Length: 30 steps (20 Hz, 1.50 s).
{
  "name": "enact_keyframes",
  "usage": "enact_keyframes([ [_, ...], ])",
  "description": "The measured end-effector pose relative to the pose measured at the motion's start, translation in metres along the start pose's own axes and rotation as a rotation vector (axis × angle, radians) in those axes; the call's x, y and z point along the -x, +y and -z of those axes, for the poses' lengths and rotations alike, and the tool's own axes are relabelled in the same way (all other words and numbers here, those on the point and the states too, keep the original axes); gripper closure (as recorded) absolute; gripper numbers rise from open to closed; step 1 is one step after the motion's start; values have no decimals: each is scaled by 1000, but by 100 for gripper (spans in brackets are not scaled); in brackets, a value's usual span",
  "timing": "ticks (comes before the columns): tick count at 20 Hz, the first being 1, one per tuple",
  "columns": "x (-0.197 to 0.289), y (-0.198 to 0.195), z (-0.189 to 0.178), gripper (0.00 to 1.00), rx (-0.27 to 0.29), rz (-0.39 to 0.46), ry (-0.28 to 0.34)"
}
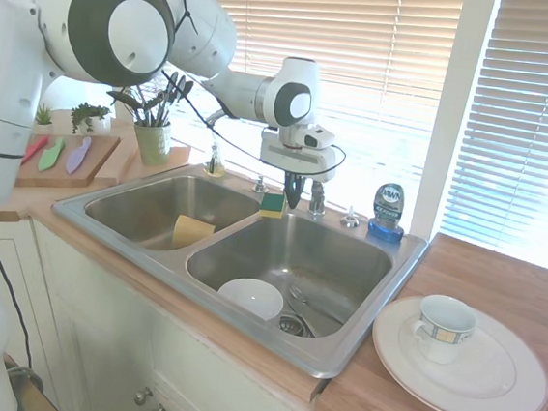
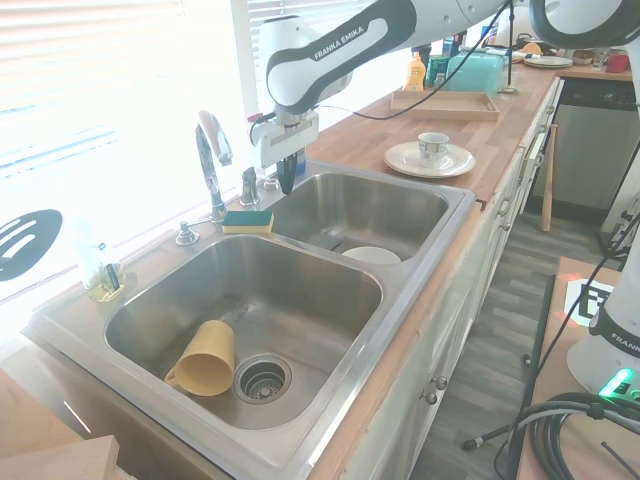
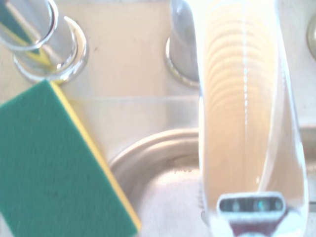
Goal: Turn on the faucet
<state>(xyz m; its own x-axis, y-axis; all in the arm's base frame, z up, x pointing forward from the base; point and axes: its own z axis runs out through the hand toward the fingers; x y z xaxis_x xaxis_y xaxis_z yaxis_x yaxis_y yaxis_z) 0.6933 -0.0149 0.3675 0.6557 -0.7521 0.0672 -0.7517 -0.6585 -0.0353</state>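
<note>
The robot's hand [image 2: 286,183] hangs at the back ledge of the steel sink [image 2: 420,262], fingers pointing down beside the chrome faucet [image 2: 209,160]; they are closed. A green-and-yellow sponge [image 2: 247,221] lies at the faucet's base on the steel ledge.

Sink [image 1: 98,216]: brushed stainless steel, satin sheen, fine scuffs. Faucet [image 2: 208,150]: polished chrome, mirror-glossy, reflects sponge in wrist view. Sponge [image 3: 49,163]: matt green scrub face, rough, on yellow foam. Counter [image 1: 499,286]: smooth wood, light sheen. Plate [image 1: 504,388], mug [image 1: 445,329], bowl [image 1: 251,298]: glossy white ceramic. Cup [image 2: 205,358]: matt yellow plastic.
</note>
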Motion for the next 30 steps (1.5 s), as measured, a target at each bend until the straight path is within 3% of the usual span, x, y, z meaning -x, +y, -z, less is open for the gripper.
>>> enact_keyframes([
  [4, -5, -5, 2, 100, -15, 5, 13],
  [10, -9, -23, 15, 100, -145, 34, 198],
  [17, -4, -21, 28, 100, -232, 17, 318],
  [22, 7, -18, 46, 100, -262, 18, 352],
  [30, 14, -16, 58, 100, -258, 39, 383],
])
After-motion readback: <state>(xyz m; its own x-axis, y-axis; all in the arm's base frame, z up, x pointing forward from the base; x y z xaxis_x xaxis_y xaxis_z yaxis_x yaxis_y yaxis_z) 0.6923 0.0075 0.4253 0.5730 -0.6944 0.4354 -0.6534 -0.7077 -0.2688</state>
